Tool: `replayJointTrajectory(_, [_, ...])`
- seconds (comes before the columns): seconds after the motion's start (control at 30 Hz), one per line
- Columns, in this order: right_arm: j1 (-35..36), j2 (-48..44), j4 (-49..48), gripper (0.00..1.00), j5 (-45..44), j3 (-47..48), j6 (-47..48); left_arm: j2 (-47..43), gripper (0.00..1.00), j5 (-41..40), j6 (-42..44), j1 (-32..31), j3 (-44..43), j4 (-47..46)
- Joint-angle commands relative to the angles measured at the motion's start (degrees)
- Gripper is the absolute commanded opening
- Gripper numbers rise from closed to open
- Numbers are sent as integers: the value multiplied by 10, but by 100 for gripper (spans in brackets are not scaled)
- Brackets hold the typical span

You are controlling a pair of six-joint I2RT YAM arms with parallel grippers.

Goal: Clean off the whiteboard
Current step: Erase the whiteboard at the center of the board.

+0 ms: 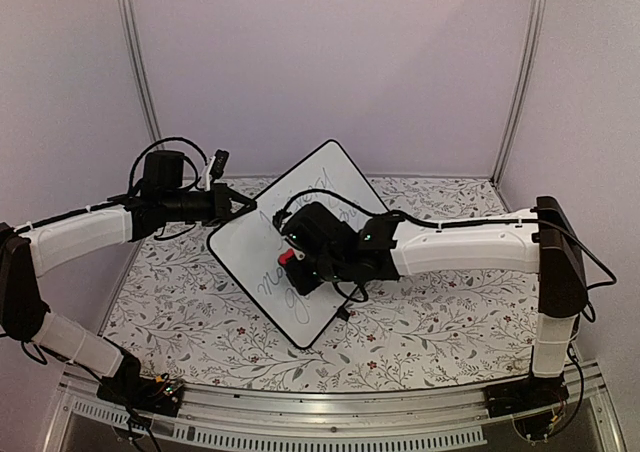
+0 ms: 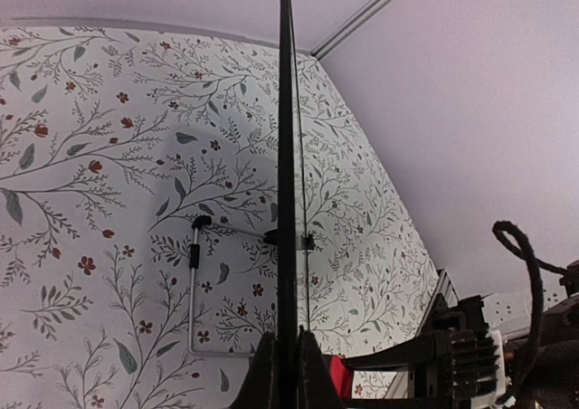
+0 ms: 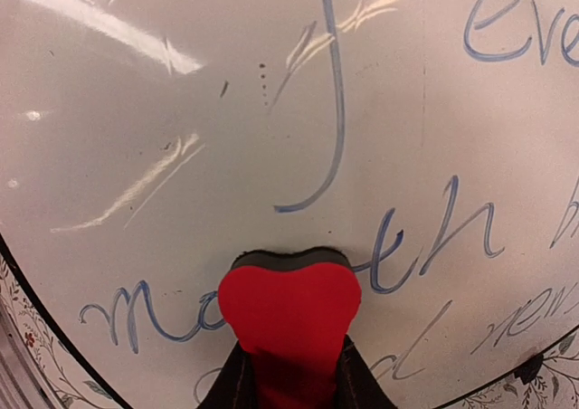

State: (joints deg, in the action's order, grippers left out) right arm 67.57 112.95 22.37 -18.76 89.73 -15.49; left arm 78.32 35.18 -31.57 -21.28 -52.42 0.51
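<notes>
**A:** From above, where is the whiteboard (image 1: 330,177)?

**B:** Mid-desk, turned corner-on like a diamond; glossy white, thin black frame, rounded corners, script across its lower half; the left jaws pinch its upper-left edge; the right jaws press a red eraser (image 1: 287,257) to its face; the floral desk (image 1: 440,312) lies bare to the right and in front.

**A:** Left wrist?

**B:** The whiteboard (image 2: 287,156) is edge-on, a thin black line rising from jaws shut tight on it; a bent metal wire (image 2: 193,273) is beside it; patterned desk (image 2: 81,201) on the left, plain wall on the right.

**A:** Right wrist?

**B:** The jaws clamp the eraser (image 3: 289,309), soft red with a dark pad, flat against the whiteboard (image 3: 181,110); blue cursive (image 3: 434,237) surrounds it; the black rim curves along the lower left.
</notes>
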Motion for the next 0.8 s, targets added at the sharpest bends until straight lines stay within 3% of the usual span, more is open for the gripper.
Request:
replayJointTrajectory(0.0, [-8,9,22,10,-15,32,9,-13,0,20,16,-15,0,-28])
replayJointTrajectory(0.77, [-41,101,44,10,-10,229,70,-11,0,19,17,-16,-2,-27])
